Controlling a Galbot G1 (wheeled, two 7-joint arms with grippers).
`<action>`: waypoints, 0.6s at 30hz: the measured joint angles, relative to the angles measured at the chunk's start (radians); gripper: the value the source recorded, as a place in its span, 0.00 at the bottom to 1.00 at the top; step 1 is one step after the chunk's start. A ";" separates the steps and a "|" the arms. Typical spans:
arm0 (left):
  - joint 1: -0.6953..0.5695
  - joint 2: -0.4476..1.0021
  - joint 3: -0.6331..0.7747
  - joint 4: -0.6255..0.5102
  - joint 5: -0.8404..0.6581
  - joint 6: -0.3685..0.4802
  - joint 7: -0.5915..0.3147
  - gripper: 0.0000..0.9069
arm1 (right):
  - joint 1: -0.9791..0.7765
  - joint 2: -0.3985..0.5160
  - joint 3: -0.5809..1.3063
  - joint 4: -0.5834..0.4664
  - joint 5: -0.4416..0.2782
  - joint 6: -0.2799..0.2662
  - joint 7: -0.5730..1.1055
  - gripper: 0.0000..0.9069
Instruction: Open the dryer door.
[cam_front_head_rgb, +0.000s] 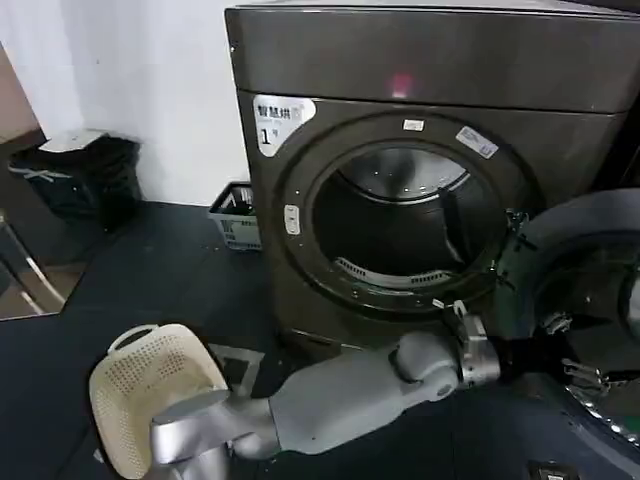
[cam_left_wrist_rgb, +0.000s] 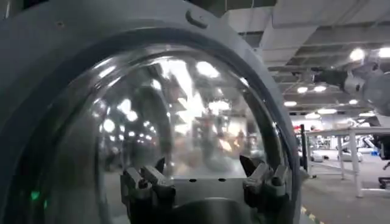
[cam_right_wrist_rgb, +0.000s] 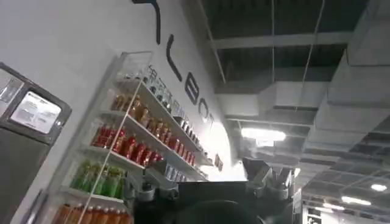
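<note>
- You are late in the opening step: the dryer door (cam_front_head_rgb: 590, 290) already stands swung out to the right of the dryer (cam_front_head_rgb: 420, 190), and the drum mouth is open.
- Your left pincer (cam_left_wrist_rgb: 204, 182) sits against the door's inner side, fingers (cam_left_wrist_rgb: 149, 182) spread wide, gripping nothing.
- Next you probably only need to push the door a little further, or draw the arm clear.
- The door is cut off at the head view's right edge, so you can't judge its full swing.
- Your right pincer (cam_right_wrist_rgb: 210, 185) points up at a drinks shelf (cam_right_wrist_rgb: 128, 146); its fingers are spread wide.
</note>
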 joint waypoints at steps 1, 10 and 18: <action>0.000 0.000 -0.002 -0.006 0.005 -0.007 -0.001 1.00 | 0.000 -0.001 0.000 0.000 -0.001 0.001 0.000 1.00; 0.021 0.099 0.002 -0.097 0.023 -0.132 -0.106 1.00 | -0.001 -0.008 -0.001 0.006 -0.006 0.004 -0.005 1.00; 0.011 0.274 -0.020 -0.206 0.092 -0.171 -0.177 1.00 | -0.007 -0.013 0.013 0.015 -0.027 0.006 -0.004 1.00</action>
